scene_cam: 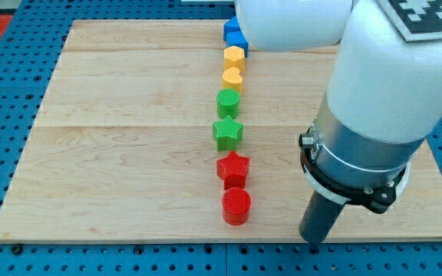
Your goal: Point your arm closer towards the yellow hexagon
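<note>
Currently my tip (pixel 311 241), a bare rod with no jaws whose state could be told, sits at lower right, so it should sweep up-left, right of the block column, toward the yellow hexagon (pixel 234 56) at upper centre.

arm comes down on the right side, white and grey housing upright, dark rod vertical below it, my tip (pixel 313 240) at the near edge.
</note>
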Available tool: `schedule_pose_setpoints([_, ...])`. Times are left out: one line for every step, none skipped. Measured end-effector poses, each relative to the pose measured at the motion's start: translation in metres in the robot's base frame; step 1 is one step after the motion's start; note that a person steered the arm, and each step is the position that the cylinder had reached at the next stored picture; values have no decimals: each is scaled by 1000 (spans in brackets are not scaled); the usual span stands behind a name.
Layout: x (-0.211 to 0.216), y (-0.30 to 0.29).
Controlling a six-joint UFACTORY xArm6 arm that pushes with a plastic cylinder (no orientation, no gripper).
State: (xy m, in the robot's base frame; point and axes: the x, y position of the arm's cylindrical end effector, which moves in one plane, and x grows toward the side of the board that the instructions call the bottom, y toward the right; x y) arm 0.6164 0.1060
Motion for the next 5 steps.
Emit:
schedule_pose_setpoints([0,0])
schedule_pose_setpoints([-17,-5])
schedule_pose_setpoints([-92,-5])
schedule_pose_setpoints([-165,4])
schedule_pose_setpoints([-226,6])
